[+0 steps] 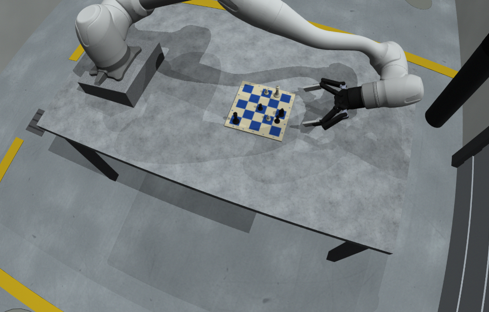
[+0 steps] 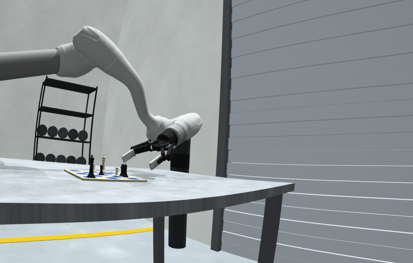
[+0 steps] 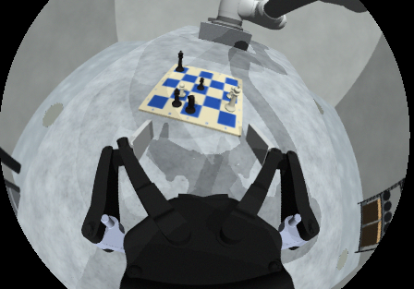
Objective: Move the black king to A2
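The blue and cream chessboard (image 1: 260, 111) lies on the grey table. The black king (image 1: 234, 117), the tallest black piece, stands upright on the board's near left corner square; it also shows in the exterior view (image 2: 91, 166) and at the board's far corner in the wrist view (image 3: 180, 59). My gripper (image 1: 308, 105) is open and empty. It hangs nearly level just off the board's right edge, above the table, fingers pointing at the board (image 3: 196, 100). It is on the opposite side of the board from the king.
Other pieces stand upright on the board: a white king (image 1: 276, 91) and a white pawn (image 1: 266, 92) at the far edge, a black pawn (image 1: 260, 107), a white pawn (image 1: 267, 118), and two black pieces (image 1: 278, 116) closest to my fingers. The arm's base block (image 1: 120, 79) sits at the far left.
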`<action>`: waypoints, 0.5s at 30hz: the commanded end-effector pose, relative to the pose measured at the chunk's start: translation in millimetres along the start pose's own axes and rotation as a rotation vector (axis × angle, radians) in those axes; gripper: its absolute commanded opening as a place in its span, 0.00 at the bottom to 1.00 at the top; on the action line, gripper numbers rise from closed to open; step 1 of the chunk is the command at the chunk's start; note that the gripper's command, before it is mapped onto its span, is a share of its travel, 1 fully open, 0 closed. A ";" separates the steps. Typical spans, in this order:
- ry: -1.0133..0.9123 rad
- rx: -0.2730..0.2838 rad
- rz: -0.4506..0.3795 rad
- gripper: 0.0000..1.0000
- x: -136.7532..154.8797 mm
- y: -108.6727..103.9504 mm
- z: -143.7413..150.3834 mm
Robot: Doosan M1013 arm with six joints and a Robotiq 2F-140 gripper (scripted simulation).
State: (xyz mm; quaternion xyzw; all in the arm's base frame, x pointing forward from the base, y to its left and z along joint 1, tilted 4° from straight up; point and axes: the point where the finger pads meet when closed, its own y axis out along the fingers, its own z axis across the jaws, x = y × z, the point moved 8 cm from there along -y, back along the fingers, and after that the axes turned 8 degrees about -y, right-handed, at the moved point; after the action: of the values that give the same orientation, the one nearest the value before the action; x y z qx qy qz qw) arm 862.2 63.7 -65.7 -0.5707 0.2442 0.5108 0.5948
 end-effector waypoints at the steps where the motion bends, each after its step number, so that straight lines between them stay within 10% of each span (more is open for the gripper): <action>1: 0.000 0.000 0.000 1.00 -0.2 -0.2 0.1; 15: 0.002 -0.005 0.003 1.00 -5.1 -3.4 1.6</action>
State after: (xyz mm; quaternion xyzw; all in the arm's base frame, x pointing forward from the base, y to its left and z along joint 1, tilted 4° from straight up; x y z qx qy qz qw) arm 862.6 64.0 -61.4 -0.5718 0.2444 0.5116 0.5929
